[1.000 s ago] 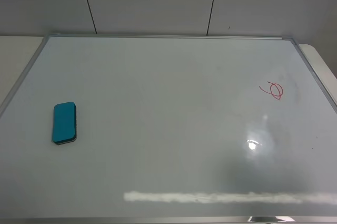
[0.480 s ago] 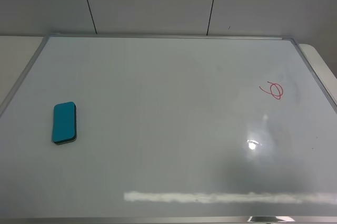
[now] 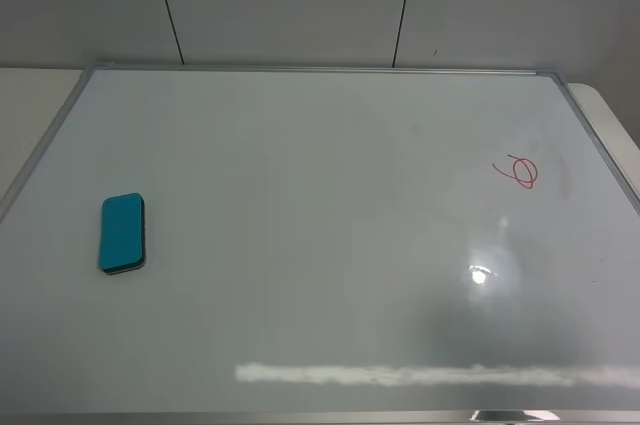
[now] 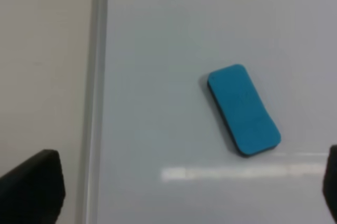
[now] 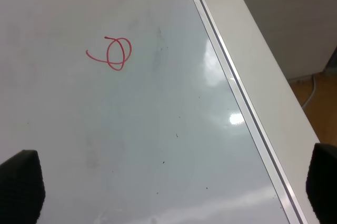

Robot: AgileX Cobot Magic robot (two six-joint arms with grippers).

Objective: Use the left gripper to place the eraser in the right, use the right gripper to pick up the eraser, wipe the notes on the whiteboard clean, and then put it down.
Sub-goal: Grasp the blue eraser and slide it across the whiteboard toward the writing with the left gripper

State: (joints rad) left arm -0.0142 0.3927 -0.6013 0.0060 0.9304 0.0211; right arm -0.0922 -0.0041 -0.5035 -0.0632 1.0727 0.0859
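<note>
The left gripper (image 4: 181, 184) hangs over the board. Its two black fingers (image 4: 31, 187) are far apart, and nothing is between them. The right gripper (image 5: 172, 179) is the same: its black fingers (image 5: 21, 184) are spread wide and hold nothing. Neither claw shows in the high view.

In the high view, the whiteboard (image 3: 300, 195) fills most of the picture. Along the bottom of the frame a long bright streak of light (image 3: 400, 375) shines on it. A bit farther up, at the middle left of the frame, the eraser (image 3: 123, 233) lies flat on the board, blue side up, near the board's left edge. The left wrist view shows it lying apart from the open fingers, not touching them. Farther back, at the right of the frame, are the notes (image 3: 517, 172), a small red loop, well apart from the eraser. Past the board's silver frame (image 3: 320, 69) there is a pale table (image 3: 30, 95), and then a grey wall (image 3: 290, 5).
</note>
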